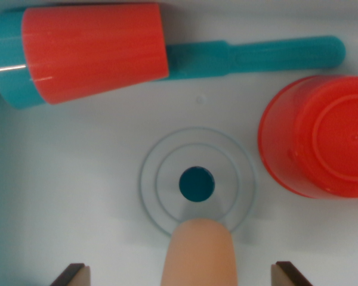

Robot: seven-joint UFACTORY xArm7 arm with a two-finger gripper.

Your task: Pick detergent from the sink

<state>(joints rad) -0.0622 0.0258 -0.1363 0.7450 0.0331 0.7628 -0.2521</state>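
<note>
Bright, even light floods the white sink floor (77,190), washing it slightly bluish. Soft shadow gathers along the far wall and under the red-and-teal bottle (89,53) at far left, where a thin white glare streak sits on its teal end. The whole picture is soft, with no crisp edge anywhere. The red cup (322,137) at right bleeds at its rim. The peach object (200,253) at the near edge is the most blurred.

Toy kitchen – white plastic sink (59,196), round drain (197,183), bright playware
</note>
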